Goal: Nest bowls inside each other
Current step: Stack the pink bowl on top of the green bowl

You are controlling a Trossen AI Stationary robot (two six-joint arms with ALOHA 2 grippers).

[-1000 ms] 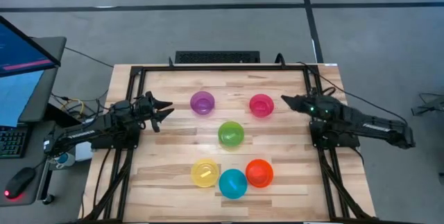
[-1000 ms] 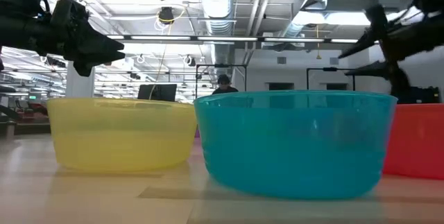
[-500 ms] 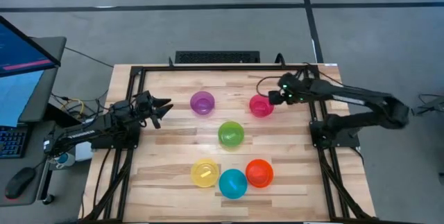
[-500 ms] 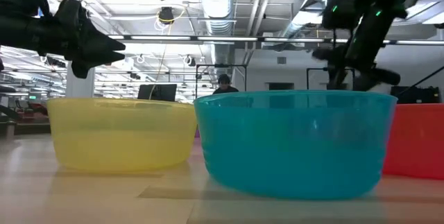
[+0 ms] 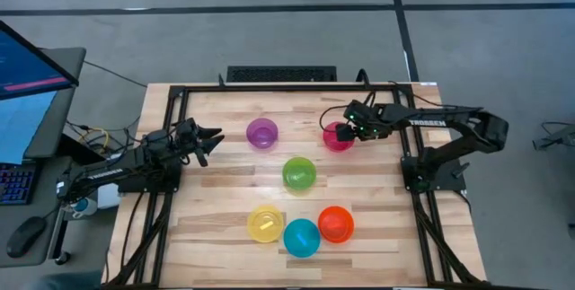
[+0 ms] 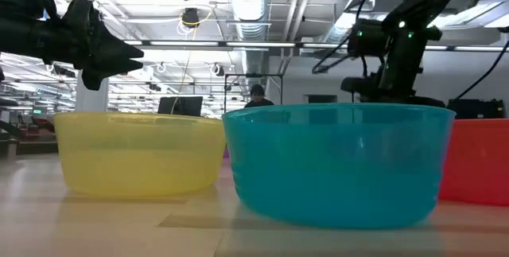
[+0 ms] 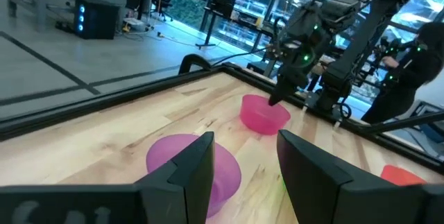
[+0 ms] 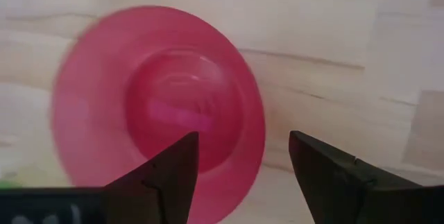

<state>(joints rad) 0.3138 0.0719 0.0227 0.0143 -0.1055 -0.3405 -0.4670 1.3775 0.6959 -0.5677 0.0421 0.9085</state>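
Observation:
Six small glossy bowls stand upright on the wooden table: purple [image 5: 262, 132], pink [image 5: 336, 137], green [image 5: 299, 172], yellow [image 5: 266, 224], blue [image 5: 302, 237] and orange-red [image 5: 336, 224]. My right gripper [image 5: 345, 132] is open and hangs over the pink bowl's right rim [image 8: 253, 130], pointing down, one finger above the inside and one above the table outside; I see no touch. My left gripper [image 5: 216, 137] is open at the table's left side, level, left of the purple bowl [image 7: 191, 161].
A black metal frame [image 5: 287, 87] borders the table's far, left and right sides. A laptop [image 5: 36, 83] and cables sit off the table's left. A person [image 6: 256, 95] stands in the room behind. The yellow, blue and orange-red bowls cluster near the near edge.
My right gripper has swung from the table's right side toward the left and tipped down over the pink bowl's right rim. The bowls have stayed where they were.

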